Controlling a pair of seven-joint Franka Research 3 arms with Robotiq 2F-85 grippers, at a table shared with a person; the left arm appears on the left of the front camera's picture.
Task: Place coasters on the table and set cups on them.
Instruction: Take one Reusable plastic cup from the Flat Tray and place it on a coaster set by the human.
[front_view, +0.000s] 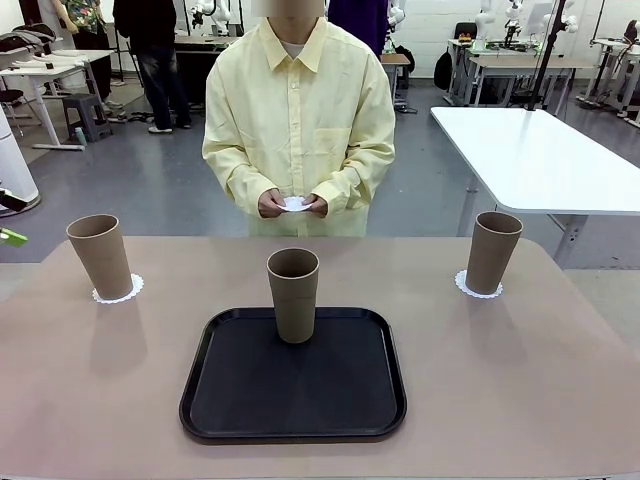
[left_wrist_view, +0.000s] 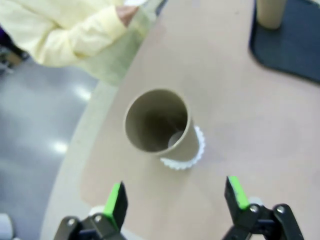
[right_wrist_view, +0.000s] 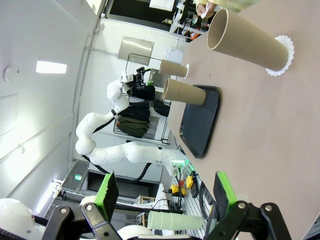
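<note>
Your left hand (left_wrist_view: 175, 189) is spread and empty above the smooth beige-tan tabletop (left_wrist_view: 240, 110). Just ahead of it the left cup (left_wrist_view: 159, 122), a tall tapered grey-brown tumbler, stands upright on a white scalloped paper coaster (left_wrist_view: 199, 147). Your right hand (right_wrist_view: 165, 184) is spread too, holding nothing. Mid-tabletop, the black square tray (front_view: 230, 400) carries the middle cup (front_view: 293, 295), upright on its far part. The right cup (front_view: 493, 252) sits on a second coaster (front_view: 477, 288). Beyond — at the far edge — a person in a pale yellow shirt (front_view: 300, 120) holds a third coaster (front_view: 295, 204), clear of the tabletop.
</note>
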